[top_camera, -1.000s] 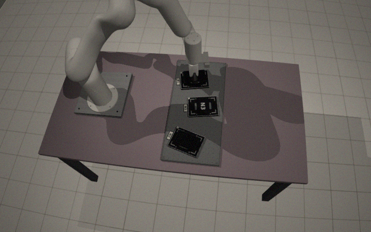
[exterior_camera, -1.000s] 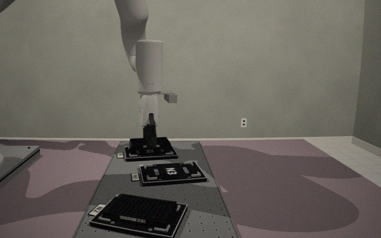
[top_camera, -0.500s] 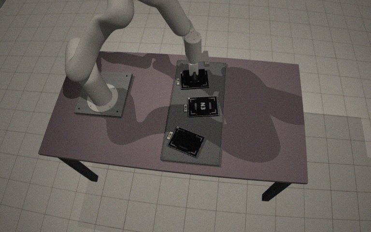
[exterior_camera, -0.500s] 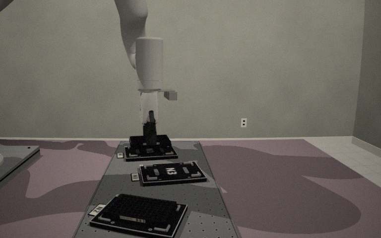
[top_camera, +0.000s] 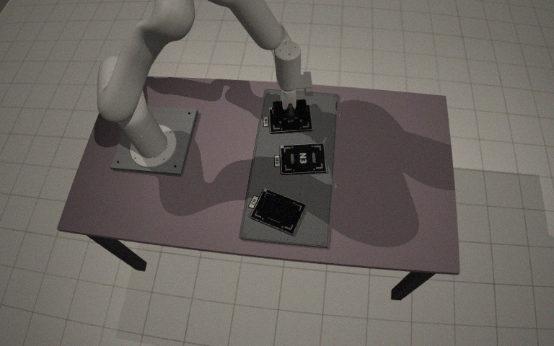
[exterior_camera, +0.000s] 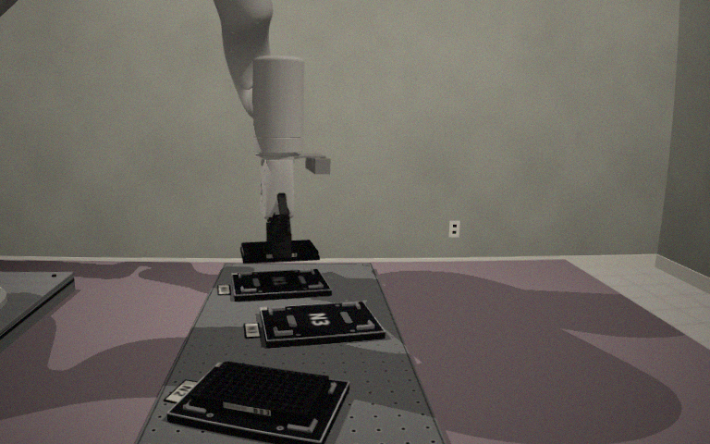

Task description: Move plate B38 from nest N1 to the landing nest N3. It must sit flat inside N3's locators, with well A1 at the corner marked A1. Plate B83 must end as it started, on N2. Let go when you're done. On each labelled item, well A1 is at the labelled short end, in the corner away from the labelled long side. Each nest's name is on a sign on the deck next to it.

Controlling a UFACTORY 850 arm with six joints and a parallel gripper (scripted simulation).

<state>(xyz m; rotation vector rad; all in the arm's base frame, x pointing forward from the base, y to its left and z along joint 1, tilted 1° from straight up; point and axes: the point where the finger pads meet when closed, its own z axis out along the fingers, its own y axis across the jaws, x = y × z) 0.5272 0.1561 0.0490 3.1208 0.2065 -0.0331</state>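
Observation:
My gripper (top_camera: 290, 110) (exterior_camera: 278, 241) is shut on plate B38 (top_camera: 300, 119) (exterior_camera: 304, 251), a black well plate. I hold it level, a short way above nest N1 (top_camera: 291, 130) (exterior_camera: 281, 285) at the far end of the grey deck. Nest N3 (top_camera: 291, 167) (exterior_camera: 293, 330) sits in the middle of the deck, bare, with its white label and corner locators showing. Plate B83 (top_camera: 278, 210) (exterior_camera: 262, 388) lies on nest N2 (exterior_camera: 235, 422) at the near end, turned at a slant to the deck.
The grey perforated deck (top_camera: 316, 195) (exterior_camera: 376, 387) lies on a purple table (top_camera: 388, 163). The arm's base plate (top_camera: 182, 122) is on the table to the left. Small name signs, such as the N2 sign (exterior_camera: 180, 390), stand left of each nest.

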